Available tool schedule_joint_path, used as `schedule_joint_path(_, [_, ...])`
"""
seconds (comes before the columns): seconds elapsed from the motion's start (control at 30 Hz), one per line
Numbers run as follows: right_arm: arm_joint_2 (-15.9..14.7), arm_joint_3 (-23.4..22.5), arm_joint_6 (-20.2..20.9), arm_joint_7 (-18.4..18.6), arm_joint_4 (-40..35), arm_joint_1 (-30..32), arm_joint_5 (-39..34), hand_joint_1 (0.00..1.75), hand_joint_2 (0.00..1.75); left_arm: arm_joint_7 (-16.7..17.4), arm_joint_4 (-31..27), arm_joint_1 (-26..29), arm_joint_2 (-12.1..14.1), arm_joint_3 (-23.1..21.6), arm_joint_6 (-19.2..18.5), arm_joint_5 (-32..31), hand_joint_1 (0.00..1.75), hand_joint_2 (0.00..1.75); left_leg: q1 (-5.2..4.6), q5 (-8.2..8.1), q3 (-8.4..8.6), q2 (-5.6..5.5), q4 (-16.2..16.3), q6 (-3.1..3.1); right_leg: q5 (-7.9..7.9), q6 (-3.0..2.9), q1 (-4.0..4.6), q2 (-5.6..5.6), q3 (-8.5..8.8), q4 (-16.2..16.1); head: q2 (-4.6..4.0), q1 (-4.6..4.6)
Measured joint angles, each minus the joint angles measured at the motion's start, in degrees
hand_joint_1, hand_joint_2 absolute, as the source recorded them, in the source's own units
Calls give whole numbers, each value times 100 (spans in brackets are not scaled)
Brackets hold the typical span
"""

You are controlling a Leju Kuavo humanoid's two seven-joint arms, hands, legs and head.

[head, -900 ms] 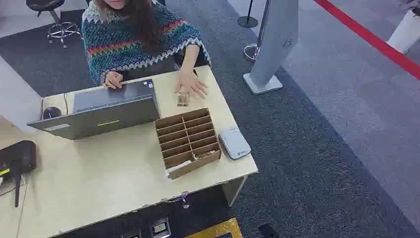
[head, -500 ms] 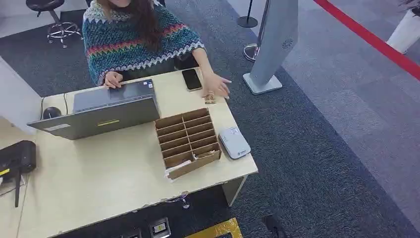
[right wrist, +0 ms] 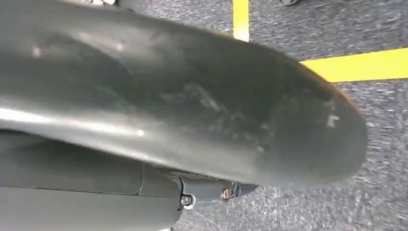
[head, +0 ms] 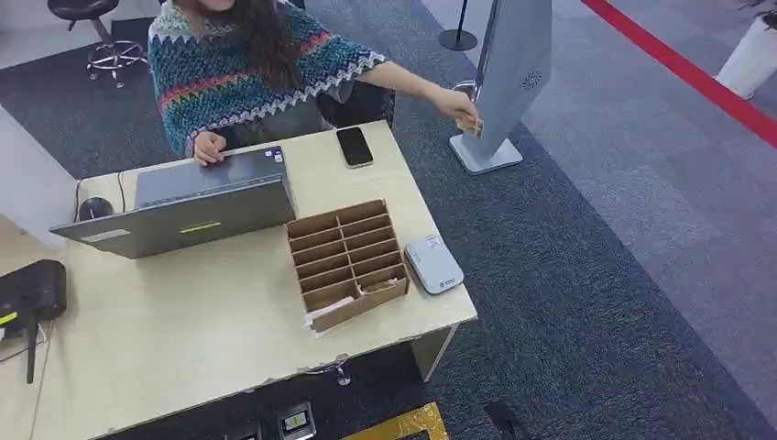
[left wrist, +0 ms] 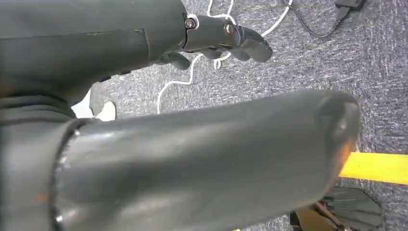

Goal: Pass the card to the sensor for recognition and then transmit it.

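i see a person's hand (head: 455, 101) holding the card (head: 470, 126) off the desk (head: 183, 321); my left hand (left wrist: 211, 43) hangs slack, empty; right hand (right wrist: 207, 190) unclear.

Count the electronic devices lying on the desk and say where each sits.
5: a laptop at the back left, a black mouse beside it, a phone at the back right, a grey card reader by the right edge, a black device at the left edge.

The left hand (left wrist: 211, 139) hung low, its thick grey thumb stretched across the wrist view and its dark fingers (left wrist: 226, 41) slightly curled, holding nothing. The right hand (right wrist: 192, 110) hung likewise, thumb large in its wrist view; its fingers were mostly hidden.
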Motion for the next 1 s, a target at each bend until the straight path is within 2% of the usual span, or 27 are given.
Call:
schedule_joint_path(0.2, [-7, 0, -90, -57, -2, 31, -79, 0, 0, 4, 0, 0, 0, -13, 2, 44, 0, 0, -1, 1, 1, 0, 0, 0, 1, 1, -1, 0, 2, 0, 0, -2])
schedule_joint_path(0.33, [-43, -120, -406, -384, -2, 0, -402, 0, 0, -7, 0, 0, -2, -44, -2, 59, 0, 0, -1, 1, 1, 0, 0, 0, 1, 1, -1, 0, 3, 0, 0, -2])
schedule_joint_path(0.37, [-70, -177, -494, -475, -4, -26, -505, 0, 175, -20, 0, 0, -4, -46, -2, 79, 0, 0, -3, 1, 1, 0, 0, 0, 1, 1, -3, 0, 2, 0, 0, 0])
schedule_joint_path(0.5, [-227, -450, -886, -987, -44, -174, -1054, 0, 175, -59, 0, -3, -11, -90, 0, 116, 0, 0, -5, 1, 1, 1, 0, 0, 1, 1, -5, 0, 2, 0, 0, -2])
schedule_joint_path(0.6, [-413, -627, -1058, -1629, -90, -357, -2189, 0, 175, -85, 0, -3, -15, -98, 4, 157, 0, 0, -9, 1, 1, 1, 0, 1, 2, 2, -9, 1, 2, 0, 0, -4])
schedule_joint_path(0.7, [-647, -752, -1073, -2241, -190, -598, -3196, 0, 175, -116, 0, -6, -15, -103, 22, 210, 0, 0, -11, 2, 2, 2, 1, 2, 6, 7, -11, 1, 3, 0, 0, -2])
schedule_joint_path(0.9, [-1093, -866, -942, -2988, -424, -1271, -4378, 0, 175, -177, 0, -9, -13, -103, 68, 343, 0, 0, -18, 5, 2, 9, 2, 7, 14, 11, -20, 4, 1, 0, 0, -2])
schedule_joint_path(0.93, [-1186, -866, -883, -3036, -496, -1423, -4576, 0, 175, -192, 0, -9, -13, -103, 83, 363, 0, 0, -18, 7, 2, 9, 2, 8, 14, 12, -19, 5, 2, 0, 0, -2])
schedule_joint_path(1.0, [-1248, -774, -719, -2764, -808, -1668, -5141, 0, 175, -225, 0, -13, -15, -103, 103, 409, 0, 0, -18, 7, 7, 9, 5, 9, 15, 13, -20, 5, -1, -1, 0, -4])
